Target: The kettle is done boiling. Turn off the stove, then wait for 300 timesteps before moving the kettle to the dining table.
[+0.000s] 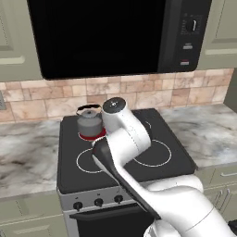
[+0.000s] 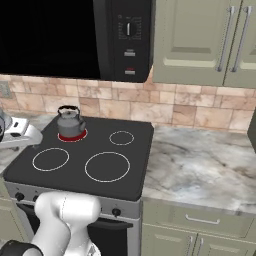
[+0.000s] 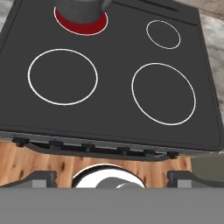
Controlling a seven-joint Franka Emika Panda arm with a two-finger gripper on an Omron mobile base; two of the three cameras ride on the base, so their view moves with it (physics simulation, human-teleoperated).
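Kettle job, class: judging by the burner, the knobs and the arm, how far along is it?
Done: nothing yet. The burner under the kettle glows red, so the stove is on. In hand: the open gripper hangs above the stove's front edge, clear of the knobs. Left: switching off, waiting, moving the kettle.

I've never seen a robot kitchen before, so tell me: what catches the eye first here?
The glowing red burner at the back left of the black stove, with a small grey kettle sitting on it. Next, the big white robot arm reaching over the stove's front, and the black microwave hanging above.
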